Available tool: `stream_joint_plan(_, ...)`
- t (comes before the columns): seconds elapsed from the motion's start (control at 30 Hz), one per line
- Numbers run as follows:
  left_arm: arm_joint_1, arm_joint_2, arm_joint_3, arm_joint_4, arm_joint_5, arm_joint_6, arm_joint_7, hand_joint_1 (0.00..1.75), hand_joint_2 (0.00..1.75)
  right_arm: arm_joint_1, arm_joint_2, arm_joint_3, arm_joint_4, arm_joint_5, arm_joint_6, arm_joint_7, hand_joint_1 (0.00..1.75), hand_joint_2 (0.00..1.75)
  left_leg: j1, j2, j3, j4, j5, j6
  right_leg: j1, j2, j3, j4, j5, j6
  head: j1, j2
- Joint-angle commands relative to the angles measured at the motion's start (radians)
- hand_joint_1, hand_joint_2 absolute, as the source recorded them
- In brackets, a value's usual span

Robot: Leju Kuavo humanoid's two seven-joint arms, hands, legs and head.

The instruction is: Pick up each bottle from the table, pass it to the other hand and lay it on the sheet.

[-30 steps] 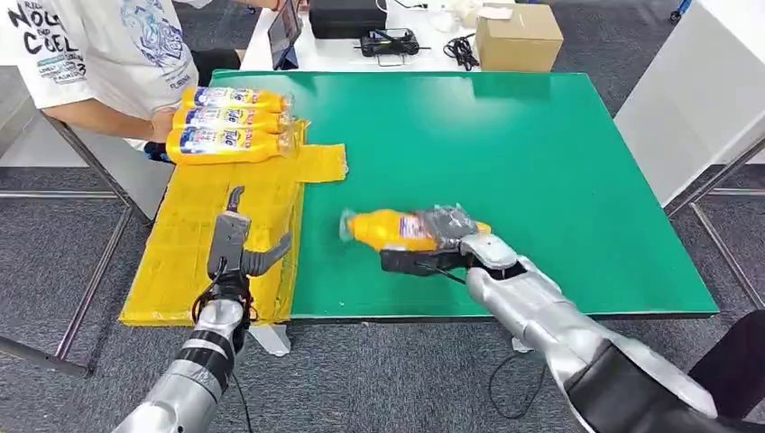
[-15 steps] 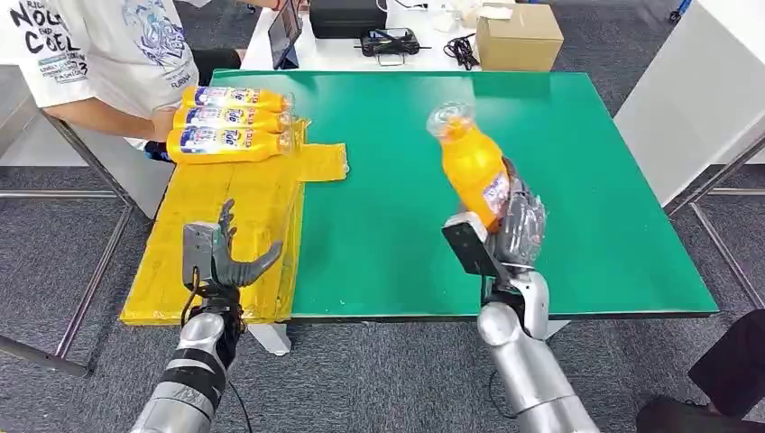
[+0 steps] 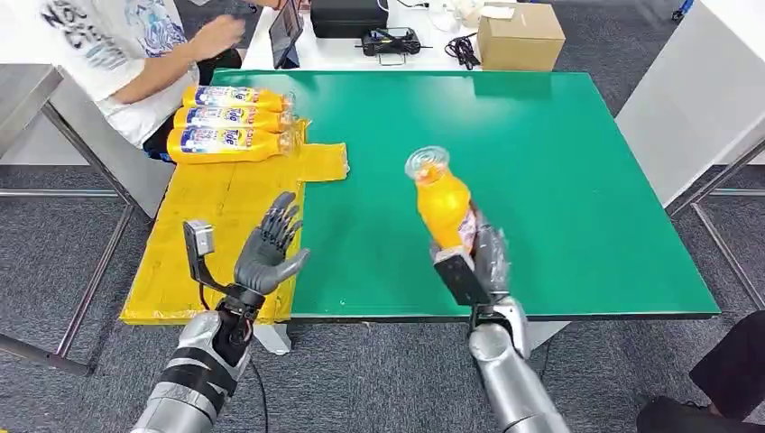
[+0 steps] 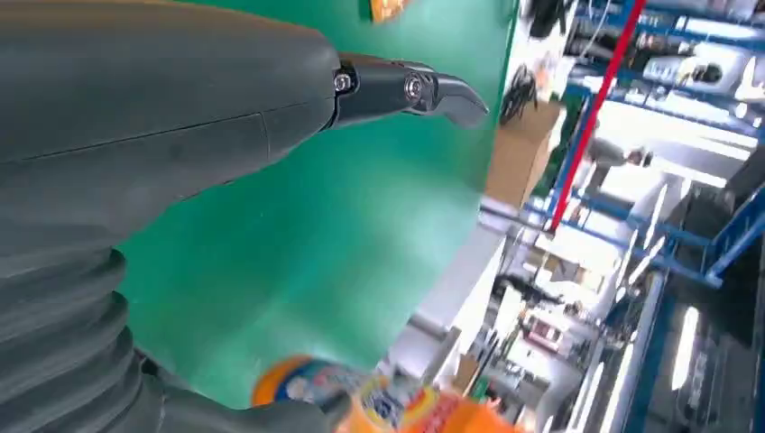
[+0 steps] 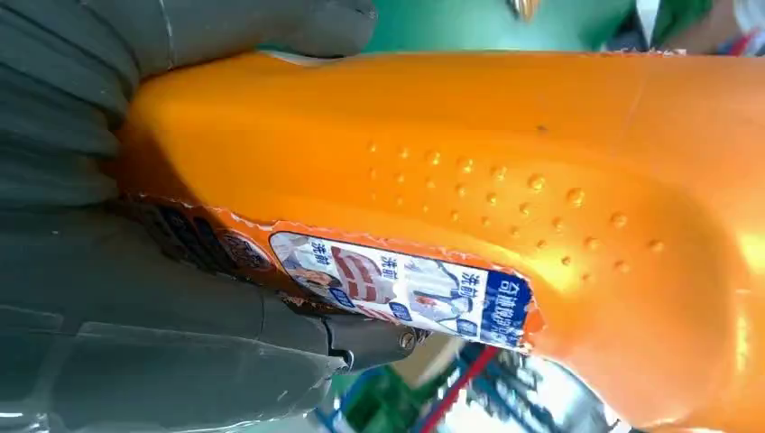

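right hand (image 3: 476,262) grips an orange bottle (image 3: 442,200) by its lower body, holding it upright, clear cap uppermost, above the near part of the green table (image 3: 577,162). left hand (image 3: 271,248) is raised over the near edge of the yellow sheet (image 3: 207,225), palm turned toward the bottle, fingers spread, holding nothing. three more bottles (image 3: 230,119) lie side by side at the sheet's far end, beside a seated person (image 3: 126,54). a cardboard box (image 3: 520,34) stands beyond the table.
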Motion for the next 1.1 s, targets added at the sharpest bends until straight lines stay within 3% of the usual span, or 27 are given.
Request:
stream_joint_plan(0.03, -0.035, 0.066, -0.162, 0.006, -0.021, -0.011, -0.028, 0.00, 1.75, -0.056, 0.089, 0.165, 0.226, 0.026, 0.033, -0.046, 1.75, 1.75, 0.001, 0.004, 0.005, -0.001, -0.002, -0.001, 0.001, 0.004, 0.004, -0.001, 0.000, -0.002, 0.001, 0.000)
stream_joint_plan(0.23, -0.037, 0.070, -0.166, 0.005, -0.024, -0.011, -0.032, 0.00, 1.75, -0.060, 0.083, 0.177, 0.222, 0.027, 0.039, -0.043, 1.75, 1.75, 0.002, 0.004, 0.007, 0.000, -0.003, -0.002, 0.002, 0.003, 0.006, -0.001, -0.002, -0.003, 0.000, 0.000)
stream_joint_plan(0.53, -0.042, 0.071, -0.222, -0.014, -0.086, -0.009, -0.061, 0.00, 1.75, -0.111, 0.143, 0.305, 0.268, 0.035, 0.080, -0.026, 1.75, 1.75, 0.001, 0.003, 0.004, 0.000, -0.002, -0.002, 0.001, 0.003, 0.003, 0.000, -0.001, -0.003, 0.000, 0.000)
stream_joint_plan(0.87, 0.000, 0.117, -0.327, -0.121, -0.123, -0.111, -0.103, 0.00, 1.75, -0.152, 0.165, 0.349, 0.330, -0.014, 0.114, -0.016, 1.75, 1.75, 0.001, 0.001, 0.002, -0.001, -0.001, -0.001, 0.001, 0.001, 0.001, 0.000, 0.000, -0.001, 0.000, 0.000)
stream_joint_plan(1.1, -0.007, 0.107, -0.357, -0.122, -0.089, -0.149, -0.107, 0.00, 1.75, -0.172, 0.211, 0.452, 0.425, 0.027, 0.140, 0.008, 1.75, 1.75, 0.002, 0.002, 0.004, 0.000, -0.002, -0.001, 0.001, 0.002, 0.003, 0.000, -0.001, -0.002, 0.000, 0.000)
